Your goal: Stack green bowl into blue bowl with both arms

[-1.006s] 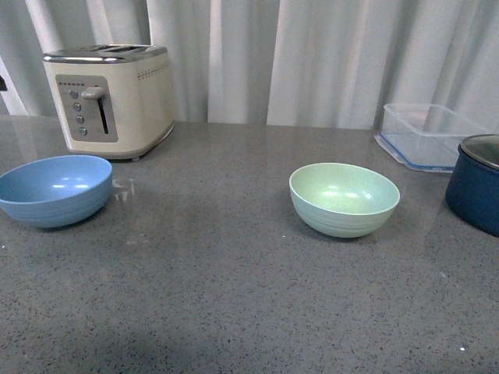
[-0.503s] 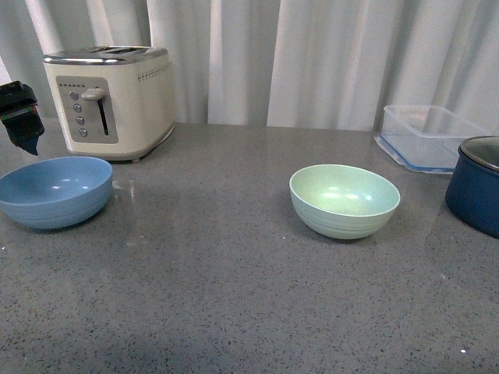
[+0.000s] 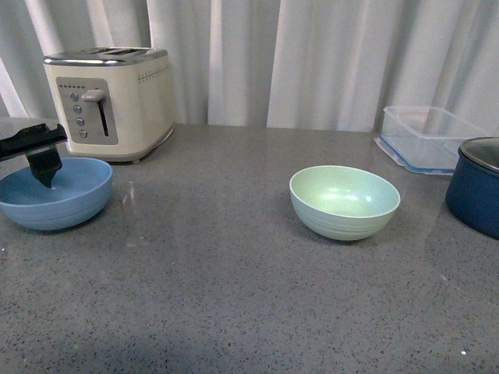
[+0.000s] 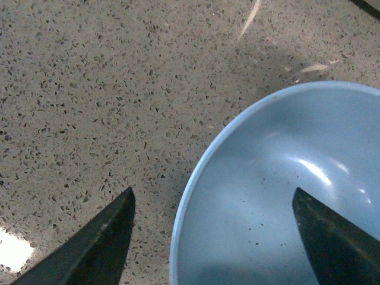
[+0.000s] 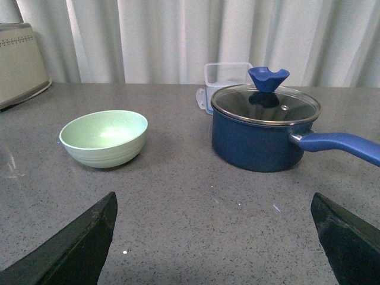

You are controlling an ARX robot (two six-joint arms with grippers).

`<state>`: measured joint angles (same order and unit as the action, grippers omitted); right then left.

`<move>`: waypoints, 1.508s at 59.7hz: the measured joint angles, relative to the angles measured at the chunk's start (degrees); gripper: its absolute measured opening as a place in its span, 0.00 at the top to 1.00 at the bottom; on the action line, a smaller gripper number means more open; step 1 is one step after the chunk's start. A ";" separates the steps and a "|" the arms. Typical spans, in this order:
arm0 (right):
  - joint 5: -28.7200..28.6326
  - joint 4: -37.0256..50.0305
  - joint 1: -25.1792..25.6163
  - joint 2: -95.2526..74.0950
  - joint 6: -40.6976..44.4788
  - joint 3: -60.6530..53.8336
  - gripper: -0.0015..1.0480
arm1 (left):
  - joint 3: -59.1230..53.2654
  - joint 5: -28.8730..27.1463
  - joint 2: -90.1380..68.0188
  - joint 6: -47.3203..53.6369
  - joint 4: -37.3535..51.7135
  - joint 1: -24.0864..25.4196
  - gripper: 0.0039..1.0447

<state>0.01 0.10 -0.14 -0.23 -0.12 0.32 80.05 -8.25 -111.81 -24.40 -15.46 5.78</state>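
- Grey speckled counter (image 3: pixel 234 273), white curtain (image 3: pixel 312 54) behind; a toaster (image 3: pixel 117 97) stands at 10 o'clock, a clear tub (image 3: pixel 429 132) at 2, and a navy pot (image 3: pixel 475 195) at 3.
- The blue bowl (image 3: pixel 66 199) sits at 9 o'clock and the green bowl (image 3: pixel 344 200) right of centre, well apart.
- My left pincer (image 4: pixel 212 191) is spread and straddles the blue bowl's rim, one finger (image 4: pixel 332 237) over the inside, the other over the counter. I cannot tell whether it touches.
- My right pincer (image 5: pixel 214 194) is spread wide and holds nothing; the green bowl lies well apart from it.
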 joint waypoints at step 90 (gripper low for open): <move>0.00 0.00 0.00 0.00 -0.02 0.00 0.10 | 13.64 -2.75 -8.39 -2.25 -4.61 -23.85 0.97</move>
<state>0.01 0.10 -0.14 -0.23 -0.14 0.32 93.69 -11.00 -120.20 -26.65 -20.08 -18.06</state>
